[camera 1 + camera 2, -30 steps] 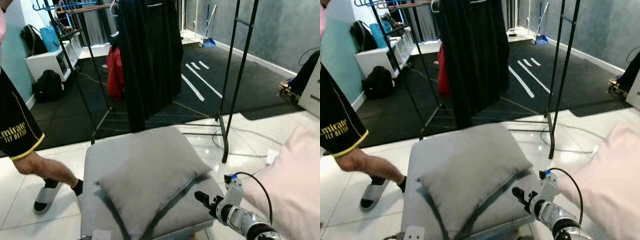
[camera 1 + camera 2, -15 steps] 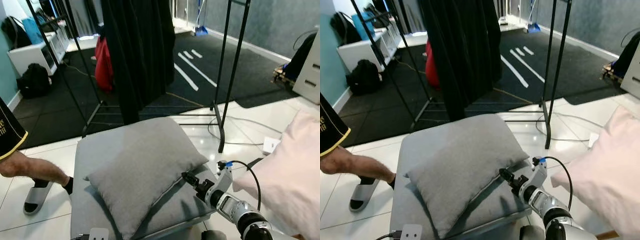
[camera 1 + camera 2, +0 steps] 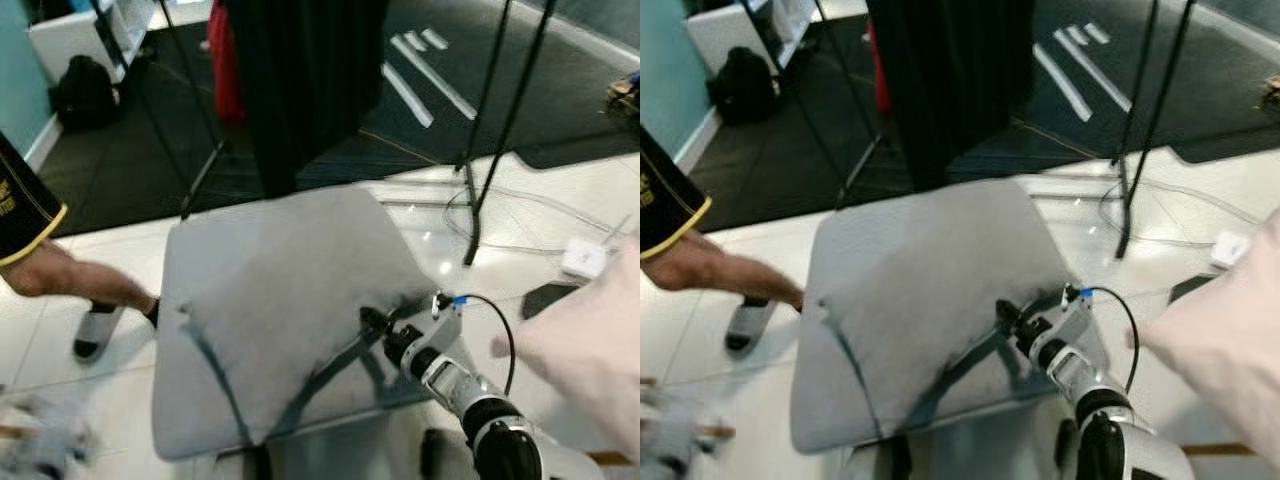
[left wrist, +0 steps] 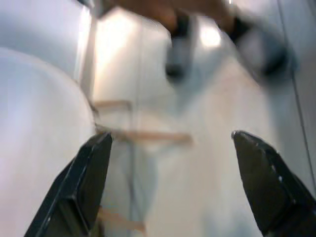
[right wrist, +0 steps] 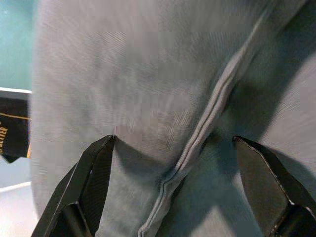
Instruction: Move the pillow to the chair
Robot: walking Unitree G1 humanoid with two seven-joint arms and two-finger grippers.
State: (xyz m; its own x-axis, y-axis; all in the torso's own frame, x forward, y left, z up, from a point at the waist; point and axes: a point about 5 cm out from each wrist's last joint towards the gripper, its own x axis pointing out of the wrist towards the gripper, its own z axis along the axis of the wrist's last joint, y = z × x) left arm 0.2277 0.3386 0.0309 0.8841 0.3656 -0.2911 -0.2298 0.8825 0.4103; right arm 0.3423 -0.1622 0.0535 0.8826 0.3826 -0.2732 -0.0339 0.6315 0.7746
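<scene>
A grey pillow (image 3: 290,300) lies tilted on the grey padded chair seat (image 3: 195,250), covering most of it. My right gripper (image 3: 372,325) reaches in from the lower right, its black fingertips at the pillow's right edge. In the right wrist view the gripper (image 5: 173,163) is open, its two fingers spread wide with the pillow (image 5: 123,89) and its seam (image 5: 212,123) close in front, nothing held. My left gripper (image 4: 173,163) is open over blurred pale floor, beside a white rounded surface (image 4: 34,123).
A person's leg (image 3: 60,270) and slippered foot (image 3: 95,330) are at the left of the chair. Black rack poles (image 3: 490,130) and hanging dark clothes (image 3: 300,70) stand behind it. Cables (image 3: 530,210) lie on the tiles at right. A pale pink cushion (image 3: 590,350) fills the lower right.
The camera has tipped down and nearer, and the picture is blurred. My right gripper has moved forward to the pillow's right edge. The pillow stays on the chair.
</scene>
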